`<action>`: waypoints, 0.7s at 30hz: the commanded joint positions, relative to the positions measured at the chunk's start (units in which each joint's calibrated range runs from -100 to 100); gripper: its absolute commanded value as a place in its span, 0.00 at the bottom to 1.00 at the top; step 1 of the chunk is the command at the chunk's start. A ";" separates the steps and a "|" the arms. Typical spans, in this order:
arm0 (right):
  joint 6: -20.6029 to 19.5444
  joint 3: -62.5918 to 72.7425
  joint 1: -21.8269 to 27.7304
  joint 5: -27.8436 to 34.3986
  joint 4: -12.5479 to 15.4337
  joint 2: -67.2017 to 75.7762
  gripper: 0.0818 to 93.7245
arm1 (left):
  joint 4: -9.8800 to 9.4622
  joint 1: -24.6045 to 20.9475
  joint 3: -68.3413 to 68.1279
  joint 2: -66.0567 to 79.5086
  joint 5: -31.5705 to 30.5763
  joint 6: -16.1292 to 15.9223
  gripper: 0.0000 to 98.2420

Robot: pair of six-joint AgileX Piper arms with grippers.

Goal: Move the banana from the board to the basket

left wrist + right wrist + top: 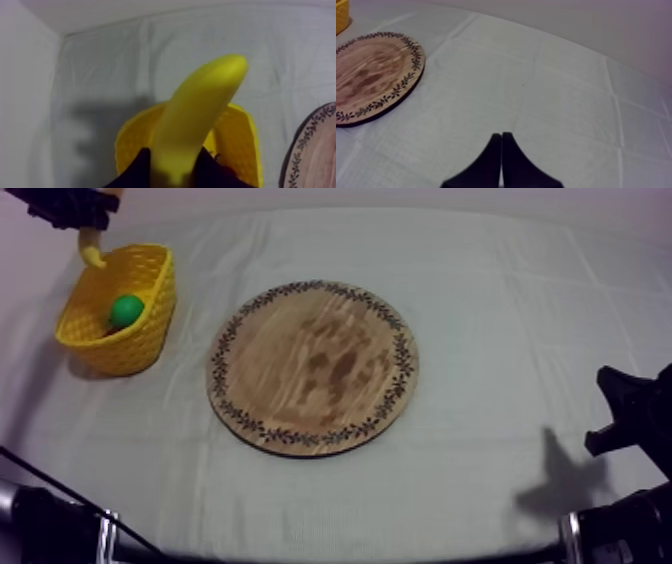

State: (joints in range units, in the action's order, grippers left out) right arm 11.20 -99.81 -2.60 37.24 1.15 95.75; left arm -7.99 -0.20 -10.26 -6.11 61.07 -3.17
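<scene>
Banana (pixel 200 115) hangs clamped in the left gripper (pixel 172 167) over the basket (pixel 150 338), at the board's (pixel 312 368) ten o'clock; the right gripper (pixel 501 142), fingers together, sits at four o'clock.

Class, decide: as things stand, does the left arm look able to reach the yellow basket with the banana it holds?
Probably yes. The left hand holds the banana just above the yellow basket, whose mouth is open; a green fruit and a red one inside leave room.
</scene>
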 commanded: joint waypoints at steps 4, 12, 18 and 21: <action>0.01 0.03 0.00 0.02 0.00 0.00 0.00 | 0.16 -1.11 -0.83 -4.25 -1.82 -0.70 0.18; 0.01 0.03 0.00 0.02 0.00 0.00 0.00 | 0.24 -2.31 -3.93 -8.48 -3.07 -1.66 0.16; 0.01 0.03 0.00 0.02 0.00 0.00 0.00 | 0.58 -2.95 -6.73 -9.32 -2.77 -2.42 0.16; 0.01 0.03 0.00 0.02 0.00 0.00 0.00 | 0.85 -3.04 -7.55 -9.25 -2.16 -2.85 0.15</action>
State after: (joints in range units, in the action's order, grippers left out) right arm 11.20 -99.81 -2.60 37.24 1.15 95.75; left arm -7.18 -3.22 -17.71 -15.44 58.70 -5.90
